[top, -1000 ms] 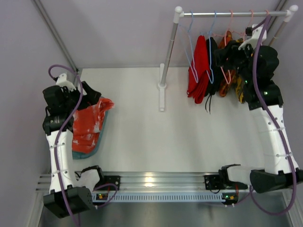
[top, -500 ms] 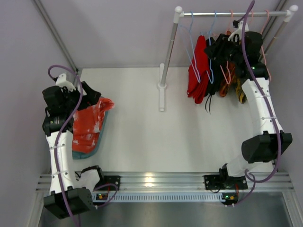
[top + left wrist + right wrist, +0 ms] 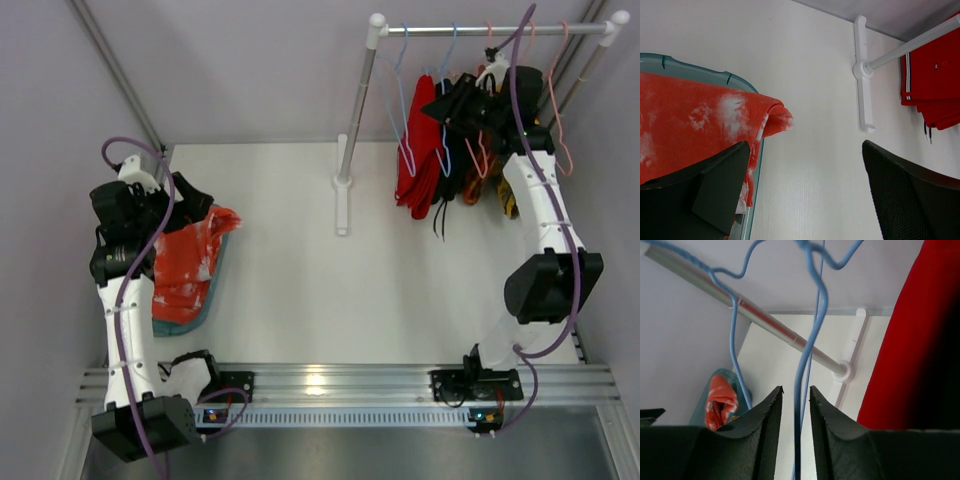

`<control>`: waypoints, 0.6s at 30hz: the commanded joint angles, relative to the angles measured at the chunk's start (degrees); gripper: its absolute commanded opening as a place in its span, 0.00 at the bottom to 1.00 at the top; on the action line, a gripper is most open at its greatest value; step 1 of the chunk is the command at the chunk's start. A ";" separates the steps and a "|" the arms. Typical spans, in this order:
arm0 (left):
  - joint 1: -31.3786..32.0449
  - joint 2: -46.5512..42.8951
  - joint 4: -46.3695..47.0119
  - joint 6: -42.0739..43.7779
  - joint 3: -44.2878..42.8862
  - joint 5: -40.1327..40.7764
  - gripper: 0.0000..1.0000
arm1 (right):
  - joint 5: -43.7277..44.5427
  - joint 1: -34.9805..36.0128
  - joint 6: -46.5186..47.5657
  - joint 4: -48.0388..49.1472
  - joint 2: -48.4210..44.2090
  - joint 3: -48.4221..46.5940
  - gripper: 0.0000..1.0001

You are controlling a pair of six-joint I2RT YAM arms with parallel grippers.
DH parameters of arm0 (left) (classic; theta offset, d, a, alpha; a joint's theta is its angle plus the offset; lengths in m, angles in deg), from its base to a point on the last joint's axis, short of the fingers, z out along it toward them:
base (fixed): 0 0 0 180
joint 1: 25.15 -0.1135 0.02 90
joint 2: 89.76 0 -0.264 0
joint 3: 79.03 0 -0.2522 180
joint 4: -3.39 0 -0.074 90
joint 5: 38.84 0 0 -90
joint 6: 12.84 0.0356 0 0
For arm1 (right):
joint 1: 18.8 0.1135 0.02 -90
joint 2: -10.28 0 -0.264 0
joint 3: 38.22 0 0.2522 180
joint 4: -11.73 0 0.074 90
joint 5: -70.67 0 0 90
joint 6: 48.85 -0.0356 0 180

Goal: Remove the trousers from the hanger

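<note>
Two trousers: blotched pair [image 3: 690, 120] in the left bin [image 3: 700, 72] beneath the open left gripper [image 3: 805, 165], plain red pair [image 3: 415, 160] hanging right of centre. Right gripper [image 3: 796, 390] straddles a blue hanger [image 3: 812, 335], grip unclear; tugging could unhook it.

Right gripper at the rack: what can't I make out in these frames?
- Right gripper: in the right wrist view the blue hanger runs between its fingers; contact cannot be told.
- Red trousers: cut off by that view's right edge.
- Top view: the right arm covers the garments behind it.
- Blotched trousers: left wrist view, lower part hidden by the left gripper.
</note>
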 commanded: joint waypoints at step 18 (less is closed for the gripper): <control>0.06 0.49 2.42 -0.08 -0.24 0.20 0.99 | -15.54 -5.21 -16.79 18.27 2.37 1.72 0.18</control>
